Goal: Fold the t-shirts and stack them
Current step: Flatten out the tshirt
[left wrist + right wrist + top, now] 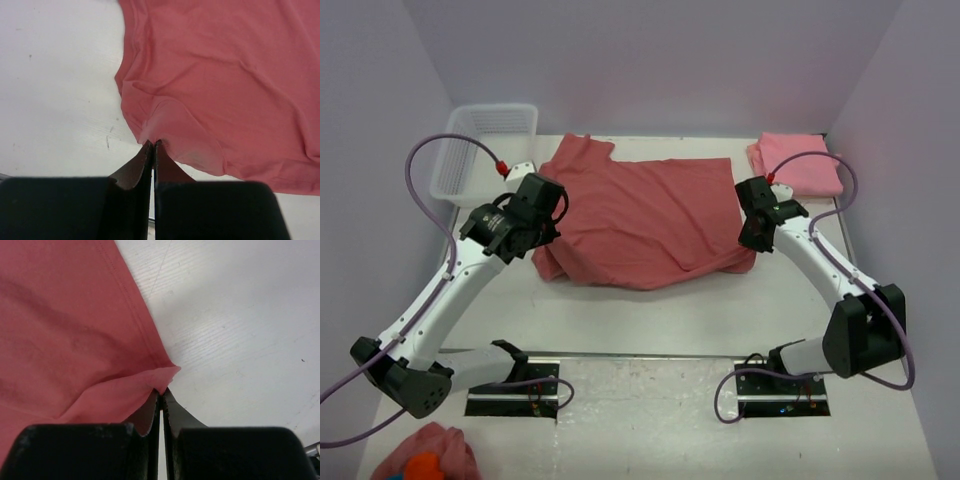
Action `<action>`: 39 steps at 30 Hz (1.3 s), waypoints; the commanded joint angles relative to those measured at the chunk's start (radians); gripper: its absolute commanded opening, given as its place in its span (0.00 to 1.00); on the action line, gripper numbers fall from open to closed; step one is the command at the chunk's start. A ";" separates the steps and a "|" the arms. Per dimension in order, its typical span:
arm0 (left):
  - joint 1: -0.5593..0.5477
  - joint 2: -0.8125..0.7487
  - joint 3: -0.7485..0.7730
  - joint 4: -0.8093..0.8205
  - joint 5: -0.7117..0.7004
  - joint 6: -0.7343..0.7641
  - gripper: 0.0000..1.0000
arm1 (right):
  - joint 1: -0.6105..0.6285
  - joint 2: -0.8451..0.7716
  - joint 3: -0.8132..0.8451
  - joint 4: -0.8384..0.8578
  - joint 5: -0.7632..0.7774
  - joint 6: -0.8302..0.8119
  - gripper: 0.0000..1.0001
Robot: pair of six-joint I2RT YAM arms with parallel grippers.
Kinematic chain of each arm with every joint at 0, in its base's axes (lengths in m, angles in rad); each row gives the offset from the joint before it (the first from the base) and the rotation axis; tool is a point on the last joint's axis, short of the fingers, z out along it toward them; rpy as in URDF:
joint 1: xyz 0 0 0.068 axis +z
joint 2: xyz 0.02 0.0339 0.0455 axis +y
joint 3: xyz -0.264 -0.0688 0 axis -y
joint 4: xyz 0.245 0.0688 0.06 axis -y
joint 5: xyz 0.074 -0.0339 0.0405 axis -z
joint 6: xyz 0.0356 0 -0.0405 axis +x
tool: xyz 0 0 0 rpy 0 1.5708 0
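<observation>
While one pink shirt (798, 163) lay folded just beyond the right gripper (161, 390), the red shirt (645, 220) was spread unfolded between both sets of jaws, left gripper (152, 145) and right each pinched tight on its edge, folding and stacking yet to do.

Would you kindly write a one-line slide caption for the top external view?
Left gripper and right gripper pinch opposite edges of the rose-red t-shirt; a folded pink t-shirt sits far right.
</observation>
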 commanded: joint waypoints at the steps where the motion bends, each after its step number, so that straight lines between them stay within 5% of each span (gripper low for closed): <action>1: -0.001 0.006 0.088 0.048 -0.080 0.037 0.00 | -0.006 0.028 0.047 0.030 -0.018 -0.027 0.00; 8: 0.000 0.003 0.156 -0.054 -0.226 0.022 0.00 | -0.028 0.053 0.065 0.036 0.014 -0.055 0.00; 21: 0.000 0.039 0.167 -0.008 -0.235 0.053 0.00 | -0.048 0.070 0.121 0.073 -0.018 -0.122 0.00; 30: 0.000 -0.112 0.274 0.316 -0.002 0.329 0.00 | -0.029 -0.217 0.192 0.225 -0.057 -0.296 0.00; 39: 0.000 -0.148 0.654 0.456 0.252 0.505 0.00 | 0.244 -0.372 0.727 0.138 -0.012 -0.564 0.00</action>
